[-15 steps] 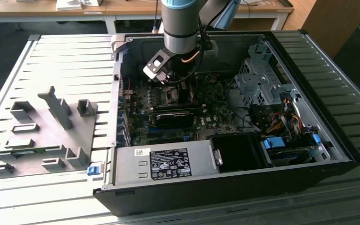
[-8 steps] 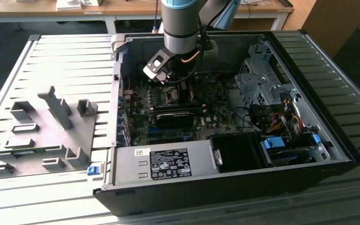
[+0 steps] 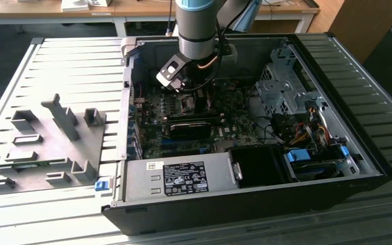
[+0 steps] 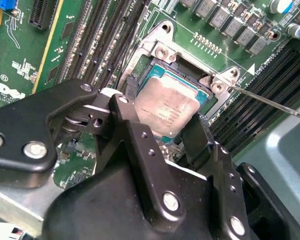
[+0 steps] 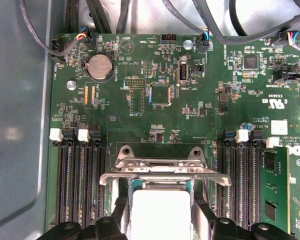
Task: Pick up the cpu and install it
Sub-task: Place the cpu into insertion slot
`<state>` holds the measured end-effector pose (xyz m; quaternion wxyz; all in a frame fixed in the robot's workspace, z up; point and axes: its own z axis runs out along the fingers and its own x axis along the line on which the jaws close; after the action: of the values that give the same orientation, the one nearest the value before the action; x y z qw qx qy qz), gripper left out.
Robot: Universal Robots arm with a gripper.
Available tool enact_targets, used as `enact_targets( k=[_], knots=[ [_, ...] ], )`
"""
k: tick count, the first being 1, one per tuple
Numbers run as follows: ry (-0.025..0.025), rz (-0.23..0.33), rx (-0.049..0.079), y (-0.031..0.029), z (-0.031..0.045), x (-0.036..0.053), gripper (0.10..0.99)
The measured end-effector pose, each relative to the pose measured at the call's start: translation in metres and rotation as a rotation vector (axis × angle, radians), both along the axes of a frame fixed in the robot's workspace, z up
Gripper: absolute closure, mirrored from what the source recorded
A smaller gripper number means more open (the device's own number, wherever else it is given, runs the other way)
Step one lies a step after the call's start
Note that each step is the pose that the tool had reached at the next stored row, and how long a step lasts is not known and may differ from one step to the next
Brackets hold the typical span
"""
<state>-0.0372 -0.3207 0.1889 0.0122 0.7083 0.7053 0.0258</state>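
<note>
The cpu (image 4: pixel 166 104), a flat square chip with a shiny silver top, sits between my gripper's (image 4: pixel 162 120) two black fingers (image 4: pixel 126 116), right at the open metal-framed socket (image 4: pixel 162 50) on the green motherboard (image 4: pixel 20 65). In the first wrist view the cpu (image 5: pixel 160 210) shows bright, just under the socket's raised frame (image 5: pixel 160 167), with my gripper (image 5: pixel 160 217) open around it. In the exterior view my gripper (image 3: pixel 194 102) reaches down into the open computer case (image 3: pixel 250 204), over the middle of the board.
Memory slots (image 5: pixel 82 180) flank the socket on both sides. A thin metal lever (image 4: pixel 270 102) sticks out beside the socket. Cables (image 3: pixel 298 132) and a drive cage (image 3: pixel 285 87) fill the case at the exterior view's right. A grey fixture (image 3: pixel 53 143) lies outside, at its left.
</note>
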Motion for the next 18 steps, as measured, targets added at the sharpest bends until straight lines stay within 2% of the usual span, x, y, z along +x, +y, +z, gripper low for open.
enact_targets(
  k=[4,10,12,13,14,16,17,18],
  knots=[
    [0.0002,0.0,0.0,0.0,0.0026,0.0,0.475],
    [0.0026,0.0,0.0,0.0,0.0126,0.0,0.475],
    [0.0074,0.0,0.0,0.0,0.0145,0.0004,0.49],
    [0.0107,0.0,0.0,0.0,0.0154,0.0006,0.557],
    [0.014,0.0,0.0,0.0,0.0163,0.0009,0.557],
    [0.0209,0.0,0.0,0.0,0.0179,0.0015,0.675],
    [0.024,0.0,0.0,0.0,0.0187,0.0018,0.675],
    [0.027,0.0,0.0,0.0,0.0196,0.0019,0.733]
  ],
)
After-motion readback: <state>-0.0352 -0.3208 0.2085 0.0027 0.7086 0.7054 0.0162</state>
